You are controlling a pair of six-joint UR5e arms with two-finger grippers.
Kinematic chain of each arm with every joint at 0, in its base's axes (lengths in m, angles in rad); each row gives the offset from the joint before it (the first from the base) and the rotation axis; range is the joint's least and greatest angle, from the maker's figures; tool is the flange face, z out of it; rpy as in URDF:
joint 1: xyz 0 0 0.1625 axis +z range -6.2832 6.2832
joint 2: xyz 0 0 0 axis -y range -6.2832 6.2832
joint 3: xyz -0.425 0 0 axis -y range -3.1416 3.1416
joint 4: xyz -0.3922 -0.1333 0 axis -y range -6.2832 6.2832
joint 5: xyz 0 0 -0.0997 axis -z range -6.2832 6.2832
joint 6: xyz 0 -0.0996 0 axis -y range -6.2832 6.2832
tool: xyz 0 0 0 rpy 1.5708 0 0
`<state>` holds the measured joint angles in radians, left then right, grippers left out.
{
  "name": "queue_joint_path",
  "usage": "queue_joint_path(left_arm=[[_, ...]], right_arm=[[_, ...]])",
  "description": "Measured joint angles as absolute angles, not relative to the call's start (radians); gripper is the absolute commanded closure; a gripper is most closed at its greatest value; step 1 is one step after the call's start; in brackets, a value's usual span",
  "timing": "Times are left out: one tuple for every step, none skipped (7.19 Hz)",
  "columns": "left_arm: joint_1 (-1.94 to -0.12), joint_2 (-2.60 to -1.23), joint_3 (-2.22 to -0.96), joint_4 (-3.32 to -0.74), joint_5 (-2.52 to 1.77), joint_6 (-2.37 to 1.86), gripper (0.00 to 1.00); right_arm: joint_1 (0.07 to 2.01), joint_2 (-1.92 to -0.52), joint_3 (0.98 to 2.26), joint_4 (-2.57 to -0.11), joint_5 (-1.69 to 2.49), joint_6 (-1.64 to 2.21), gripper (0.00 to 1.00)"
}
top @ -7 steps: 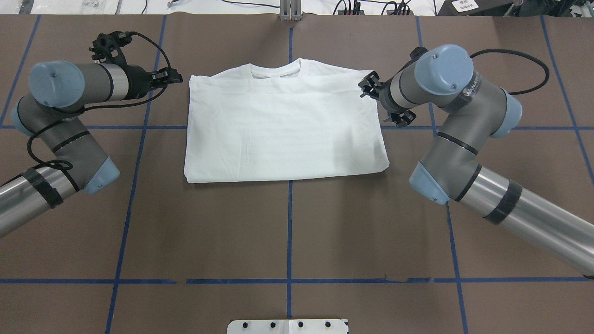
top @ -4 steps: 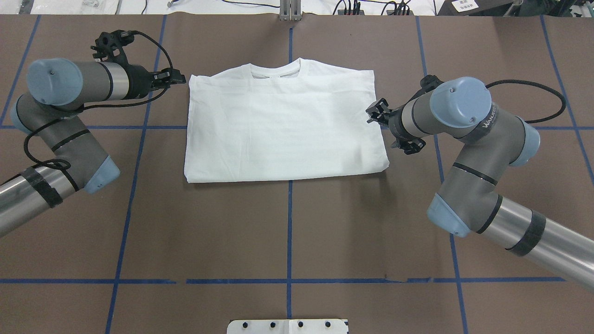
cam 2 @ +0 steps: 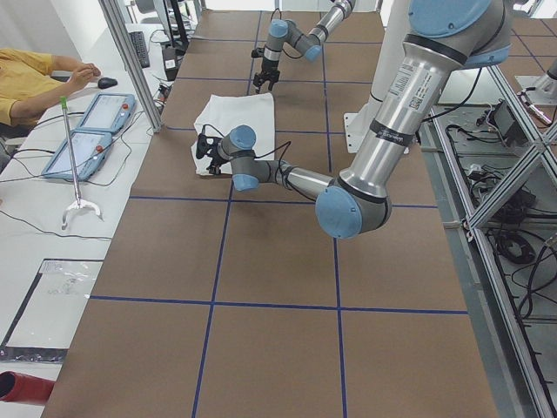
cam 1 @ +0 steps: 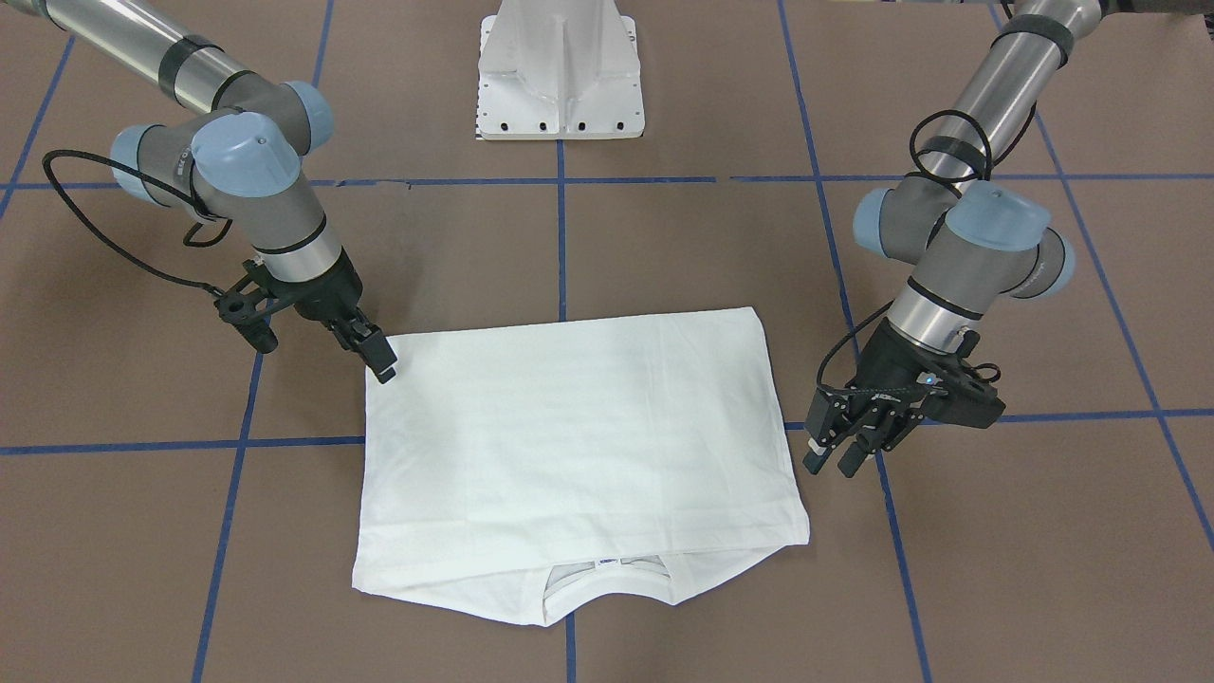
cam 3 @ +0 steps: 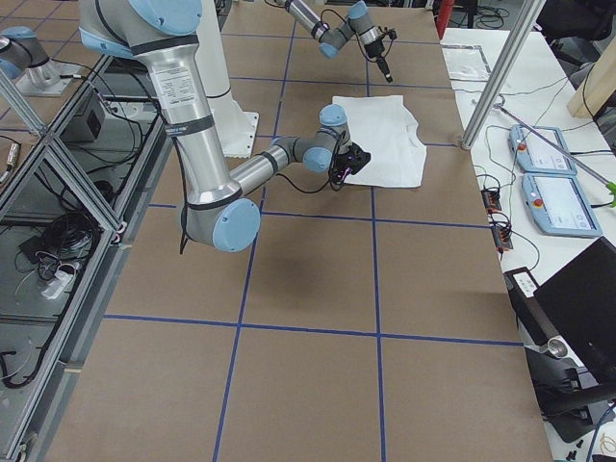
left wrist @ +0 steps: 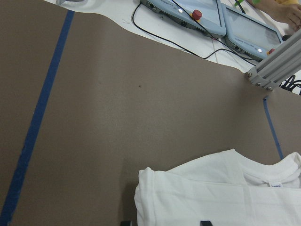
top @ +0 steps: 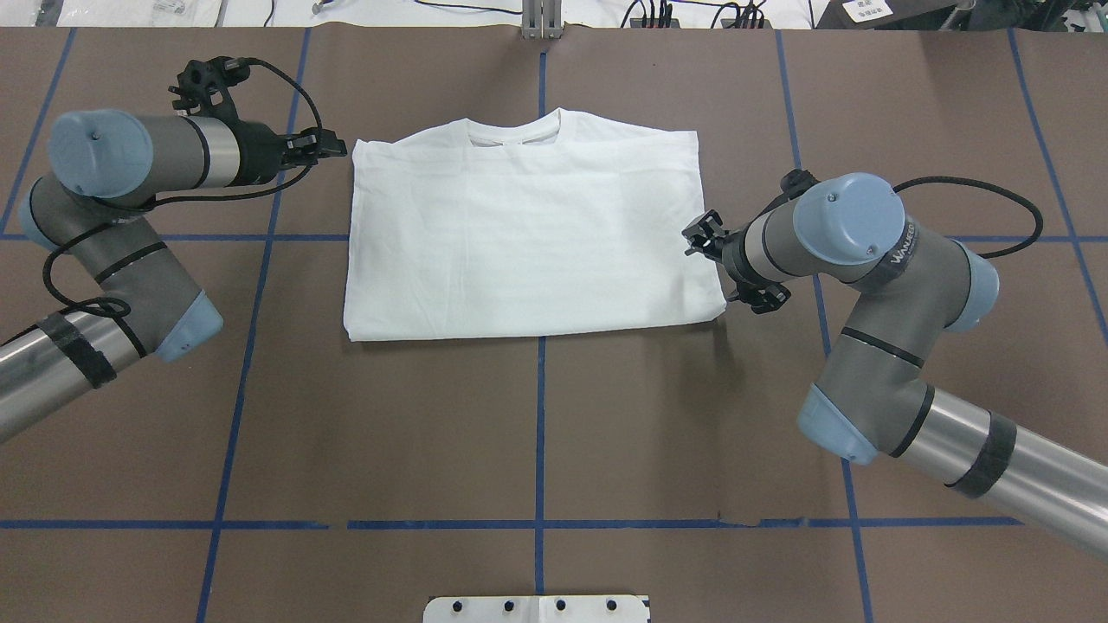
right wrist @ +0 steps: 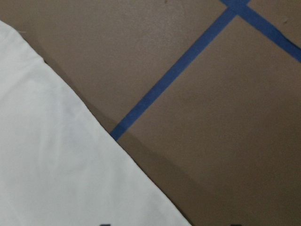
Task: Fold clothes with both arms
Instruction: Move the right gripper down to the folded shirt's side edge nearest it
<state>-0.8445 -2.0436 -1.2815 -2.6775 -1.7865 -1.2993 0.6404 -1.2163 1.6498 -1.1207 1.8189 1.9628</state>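
- Left gripper (top: 333,147): jaws released. The left wrist view shows the two fingertips well apart at its bottom edge, with a corner of the shirt (top: 528,242) between them. No cloth is held.
- Right gripper (top: 714,266): jaws released and spread wide. The right wrist view shows both tips apart, with the shirt's edge running diagonally between them. Nothing is gripped.
- Left gripper position: just beside the shirt's far corner on the robot's left, at the collar (top: 515,134) end. It does not touch the cloth.
- Right gripper position: at the shirt's edge on the robot's right, close to the near corner. In the front-facing view one finger (cam 1: 382,360) meets that corner.
- Shirt: white, folded into a flat rectangle with no sleeves showing. It lies on the table (top: 537,433) between the two arms, on the far half from the robot. The collar points away from the robot, with a small label (cam 1: 607,563) inside the neck.
- Table: brown cover marked with a grid of blue tape (top: 234,407).
- Pedestal (cam 1: 560,76): white, at the robot's edge of the table, well apart from the shirt.
- Person (cam 2: 35,78): a yellow sleeve and a hand show at a side bench, beside two control panels (cam 2: 91,131).
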Motion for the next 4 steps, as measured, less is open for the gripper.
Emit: queue_joint_path(left_arm=[[-0.844, -2.044, -1.282, -2.678, -1.787, -1.299, 0.42], [-0.844, -2.045, -1.282, -2.678, -1.787, -1.299, 0.42], [-0.844, -2.045, -1.282, -2.678, -1.787, -1.299, 0.42], [-0.844, -2.045, -1.282, -2.679, -1.787, -1.299, 0.42]], right_arm=[[0.633, -1.223, 1.650, -1.121, 1.820, 1.977, 0.99], [0.627, -1.225, 1.651, -1.121, 1.820, 1.997, 1.00], [0.624, -1.224, 1.652, -1.120, 1.821, 2.010, 1.00], [0.623, -1.223, 1.655, -1.120, 1.824, 2.015, 1.00]])
